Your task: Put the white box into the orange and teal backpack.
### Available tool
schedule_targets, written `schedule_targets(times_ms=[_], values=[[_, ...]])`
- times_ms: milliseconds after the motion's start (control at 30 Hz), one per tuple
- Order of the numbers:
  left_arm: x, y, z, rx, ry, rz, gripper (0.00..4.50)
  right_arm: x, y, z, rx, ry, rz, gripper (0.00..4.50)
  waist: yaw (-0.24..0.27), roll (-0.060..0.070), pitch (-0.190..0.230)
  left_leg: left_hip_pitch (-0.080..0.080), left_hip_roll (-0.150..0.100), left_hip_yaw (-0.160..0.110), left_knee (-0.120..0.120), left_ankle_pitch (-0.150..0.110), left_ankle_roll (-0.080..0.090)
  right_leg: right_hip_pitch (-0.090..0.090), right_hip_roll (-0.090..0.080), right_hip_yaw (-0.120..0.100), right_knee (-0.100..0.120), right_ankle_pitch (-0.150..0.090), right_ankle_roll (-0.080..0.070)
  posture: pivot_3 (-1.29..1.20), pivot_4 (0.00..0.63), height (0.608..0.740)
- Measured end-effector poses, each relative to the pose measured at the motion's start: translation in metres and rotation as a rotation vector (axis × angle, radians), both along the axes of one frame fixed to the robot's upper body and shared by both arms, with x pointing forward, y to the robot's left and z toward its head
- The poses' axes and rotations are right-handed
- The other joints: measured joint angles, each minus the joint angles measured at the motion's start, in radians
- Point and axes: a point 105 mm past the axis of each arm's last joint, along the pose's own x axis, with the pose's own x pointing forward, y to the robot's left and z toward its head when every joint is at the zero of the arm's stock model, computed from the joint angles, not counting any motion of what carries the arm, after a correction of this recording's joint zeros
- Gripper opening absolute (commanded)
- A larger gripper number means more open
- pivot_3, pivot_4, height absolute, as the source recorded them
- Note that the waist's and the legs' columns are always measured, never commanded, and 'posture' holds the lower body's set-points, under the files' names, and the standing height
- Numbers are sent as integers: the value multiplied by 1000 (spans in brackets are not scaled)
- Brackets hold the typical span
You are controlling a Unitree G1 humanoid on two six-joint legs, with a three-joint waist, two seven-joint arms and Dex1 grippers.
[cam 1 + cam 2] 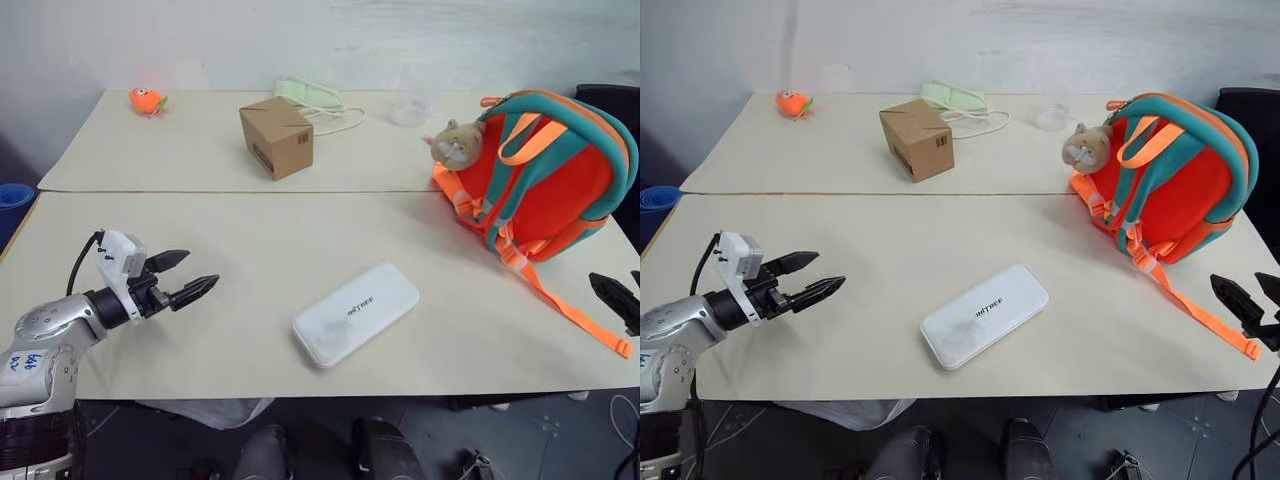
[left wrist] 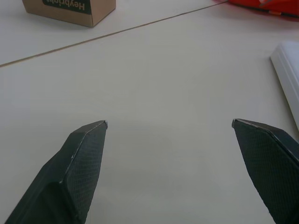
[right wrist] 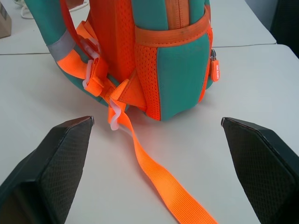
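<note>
From the head views we see the white box (image 1: 356, 313) lying flat on the near part of the cream table (image 1: 250, 250), lettering up, well apart from the orange and teal backpack (image 1: 545, 170), which stands on the right side of the table with its straps facing us, a beige plush animal (image 1: 456, 142) at its upper left and one orange strap (image 1: 575, 312) trailing toward the near edge. We cannot see into the backpack, so what it holds we cannot tell. Behind, a closed brown cardboard box (image 1: 277, 137) sits on the far half, with a small orange toy (image 1: 147, 100) at far left, a pale green cloth with cord (image 1: 315, 98) and a clear cup (image 1: 409, 108), contents unclear. The left gripper (image 1: 183, 277) hovers at the left over the table, jaws spread, empty; the right gripper (image 1: 1250, 298) sits at the right edge near the strap end. In the left wrist view we see both fingers (image 2: 74, 168) wide apart over bare table, the white box's edge and cardboard box beyond. In the right wrist view the fingers (image 3: 56, 163) stand wide apart, nothing held, facing the backpack's side with its zip pull (image 3: 215, 72) and the strap between them.
</note>
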Motion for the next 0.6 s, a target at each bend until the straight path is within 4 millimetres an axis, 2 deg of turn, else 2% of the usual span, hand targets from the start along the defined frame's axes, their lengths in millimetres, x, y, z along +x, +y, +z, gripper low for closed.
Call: schedule_targets(times_ms=[233,467,500,567,600], values=[[-4,-12,-2,4,17,-32,4500,0,10,-3,-26,21,44,4486,-1,0,0,0,1,1,0,0,-2,0,1,1,0,0,0,0,150,740],[-2,-13,0,10,8,-25,4500,5,15,0,-31,12,61,4486,0,0,0,1,1,1,0,0,-3,0,1,2,0,0,-1,0,150,740],[-3,-13,1,13,9,-35,4500,6,18,-2,-34,18,77,4486,0,0,0,1,1,1,0,0,-3,0,1,2,0,0,-1,0,150,740],[-8,-19,1,54,14,-92,4113,9,34,-4,-59,34,137,4500,-2,0,0,1,2,1,0,0,-3,0,1,3,0,-1,-1,0,150,740],[-14,-27,-1,98,24,-160,3925,12,49,-6,-78,39,196,4106,-5,0,0,1,2,1,0,0,-4,0,2,4,0,-1,-1,0,150,740]])
